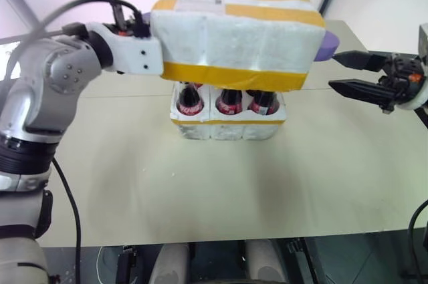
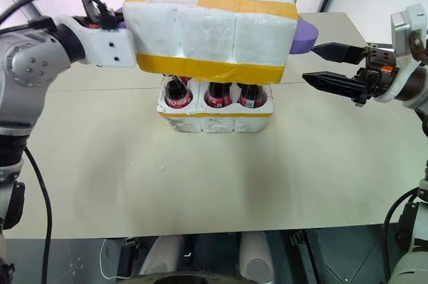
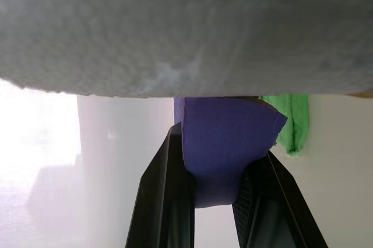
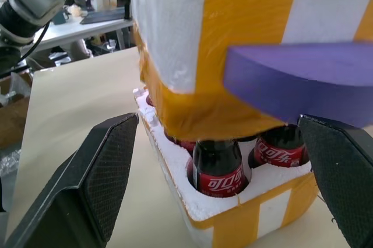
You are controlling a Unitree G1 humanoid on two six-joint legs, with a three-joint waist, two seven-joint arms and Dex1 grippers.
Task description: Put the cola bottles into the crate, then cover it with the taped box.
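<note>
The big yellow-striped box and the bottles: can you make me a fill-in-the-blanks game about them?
1. The taped box hangs ____ the crate.
2. The cola bottles stand in the ____.
3. The left gripper pinches a ____ handle.
4. The right gripper is ____.

Missing words: above; crate; purple; open

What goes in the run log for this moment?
taped box: above crate | cola bottles: in crate | left pincer: shut on purple tab | right pincer: open
</note>
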